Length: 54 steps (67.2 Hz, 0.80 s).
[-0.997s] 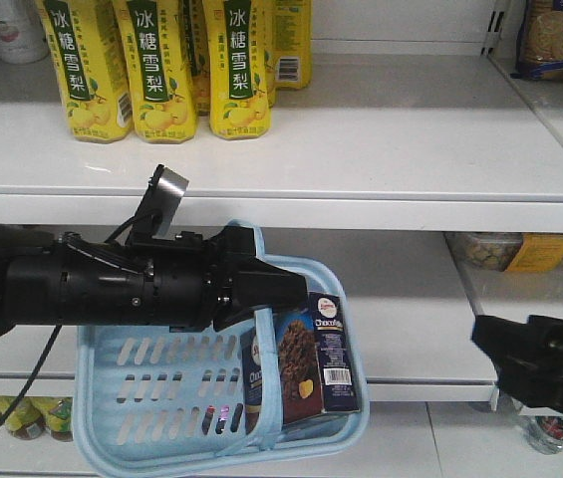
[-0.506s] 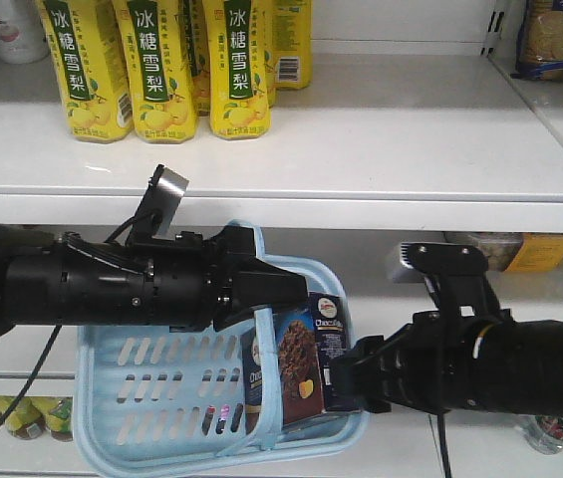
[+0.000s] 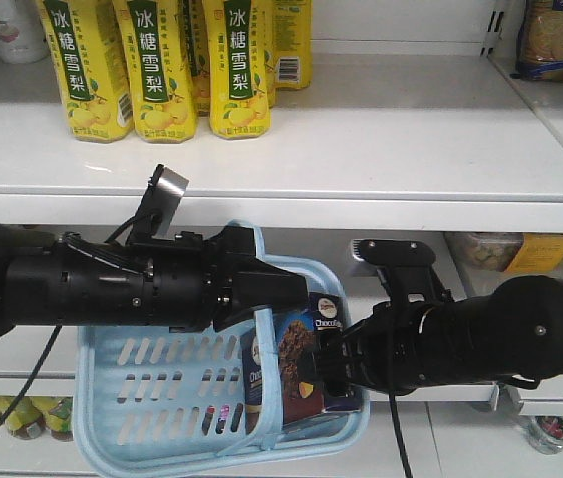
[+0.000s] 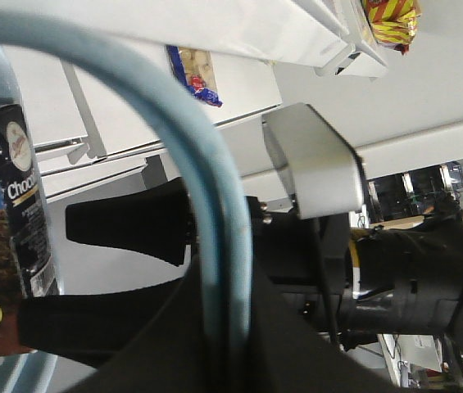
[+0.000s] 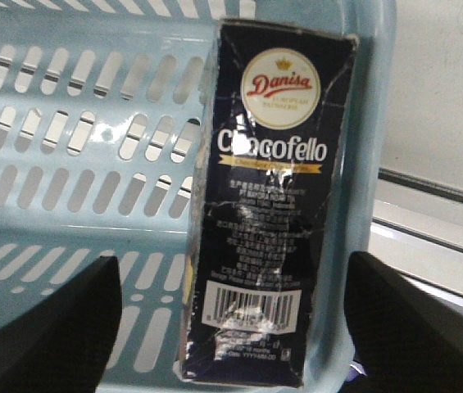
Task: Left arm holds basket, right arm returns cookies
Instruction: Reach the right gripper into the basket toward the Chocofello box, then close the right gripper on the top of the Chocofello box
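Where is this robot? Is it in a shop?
Most likely a shop or supermarket aisle. There are long white shelves with rows of matching yellow drink bottles, and a light blue shopping basket with a cookie box inside.

You're in a shop aisle: white retail shelving (image 3: 411, 129) holds a row of identical yellow pear-drink bottles (image 3: 161, 70) at far left and packaged biscuits (image 3: 560, 35) at far right, with a blue shopping basket (image 3: 102, 388) nearer.
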### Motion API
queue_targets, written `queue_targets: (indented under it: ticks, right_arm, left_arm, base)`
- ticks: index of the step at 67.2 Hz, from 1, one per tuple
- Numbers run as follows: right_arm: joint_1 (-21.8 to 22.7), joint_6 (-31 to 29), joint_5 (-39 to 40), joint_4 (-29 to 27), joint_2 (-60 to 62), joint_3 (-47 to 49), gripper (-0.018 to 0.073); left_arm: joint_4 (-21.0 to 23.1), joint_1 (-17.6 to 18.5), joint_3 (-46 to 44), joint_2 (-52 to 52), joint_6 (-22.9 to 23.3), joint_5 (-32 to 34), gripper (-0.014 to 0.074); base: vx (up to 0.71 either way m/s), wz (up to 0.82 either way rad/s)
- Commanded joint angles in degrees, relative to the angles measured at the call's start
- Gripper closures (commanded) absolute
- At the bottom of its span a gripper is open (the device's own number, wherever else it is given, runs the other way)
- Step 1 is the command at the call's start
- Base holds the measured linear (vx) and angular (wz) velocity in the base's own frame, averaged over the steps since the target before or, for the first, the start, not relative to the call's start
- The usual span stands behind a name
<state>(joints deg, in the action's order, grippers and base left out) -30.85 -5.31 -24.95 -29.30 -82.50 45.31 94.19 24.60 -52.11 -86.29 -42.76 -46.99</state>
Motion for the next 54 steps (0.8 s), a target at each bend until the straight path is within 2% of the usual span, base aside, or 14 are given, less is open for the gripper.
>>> queue_targets:
  ticks: [1, 22, 35, 45, 54]
  right_arm:
    - [0.0, -2.9, 3.1, -2.8, 0.1, 1.8, 0.0027]
    - [0.0, -16.9, 4.6, -17.7, -2.8, 1.8, 0.0027]
    - [0.0, -24.4, 4.1, -25.0, -4.2, 1.8, 0.0027]
    - [0.0, -28.5, 4.9, -28.3, -5.4, 1.8, 0.0030]
    - [0.0, -29.3, 5.0, -28.0, -7.3, 3.1, 0.0053]
  left_arm:
    - [7.4, -0.2, -2.2, 2.6, -1.1, -0.1, 0.0600]
    - [7.4, -0.2, -2.2, 2.6, -1.1, -0.1, 0.0600]
    - [7.4, -0.2, -2.2, 2.6, -1.1, -0.1, 0.0600]
    - [7.4, -0.2, -2.2, 2.6, -1.1, -0.1, 0.0600]
    - [7.4, -0.2, -2.2, 2.6, -1.1, -0.1, 0.0600]
  base:
    - [0.00, 0.00]
    - [0.00, 0.00]
    - [0.00, 0.00]
    - [0.00, 0.00]
    - [0.00, 0.00]
